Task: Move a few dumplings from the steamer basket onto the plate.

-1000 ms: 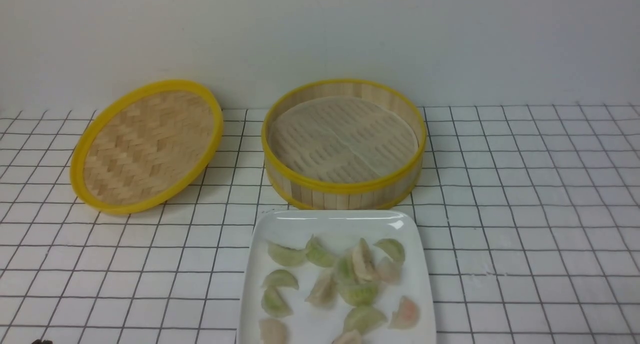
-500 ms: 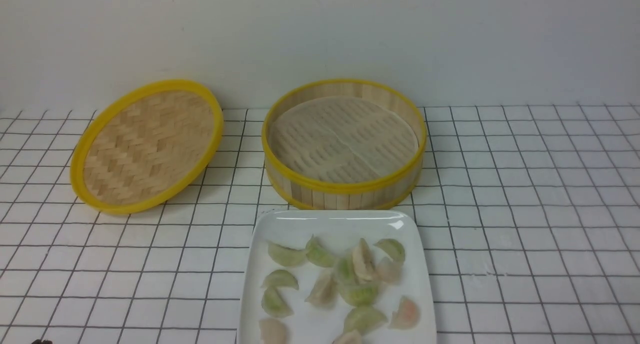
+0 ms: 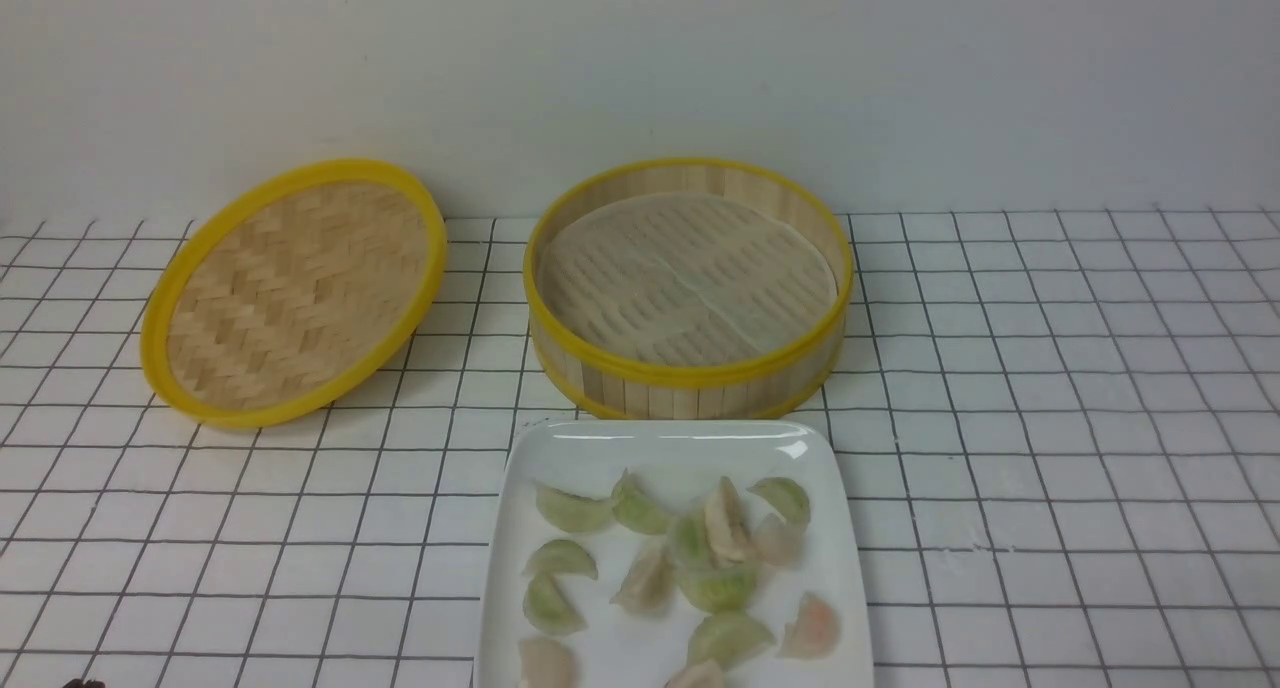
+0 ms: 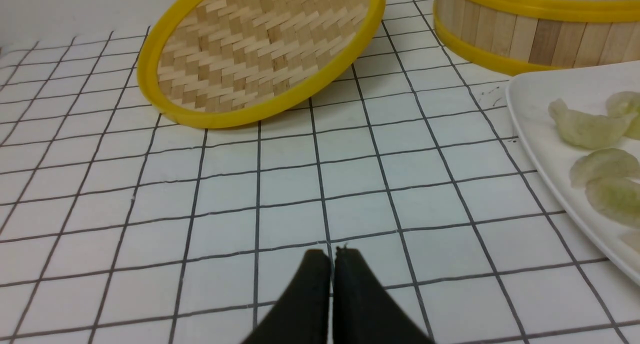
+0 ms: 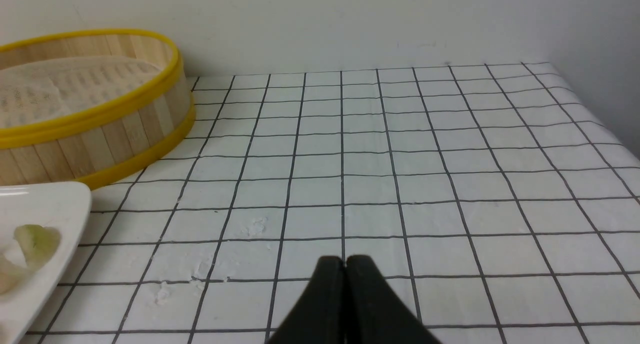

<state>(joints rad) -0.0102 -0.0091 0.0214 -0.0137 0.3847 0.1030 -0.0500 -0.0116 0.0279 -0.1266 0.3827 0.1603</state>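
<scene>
I am looking across the gridded tablecloth [image 3: 1050,418], which is filling the lower part of the front view and running back to the white wall. On it the steamer basket [image 3: 688,376] is sitting at the back centre; only its pale perforated liner [image 3: 685,278] is showing inside, with no dumpling visible in it. To its left the woven lid [image 3: 295,293] is lying tilted, its far edge raised, and I cannot tell what is propping it. Just in front of the basket the plate [image 3: 660,448] is resting, near it but not clearly touching; its near edge is being cut off by the frame. The dumplings [image 3: 715,586], green and pinkish, are lying scattered on the plate, several overlapping in the middle and two at the bottom only partly showing. Neither arm is appearing in the front view. In the wrist views the left gripper [image 4: 332,254] and the right gripper [image 5: 345,259] are both hovering over bare cloth, fingertips pressed together and holding nothing.
</scene>
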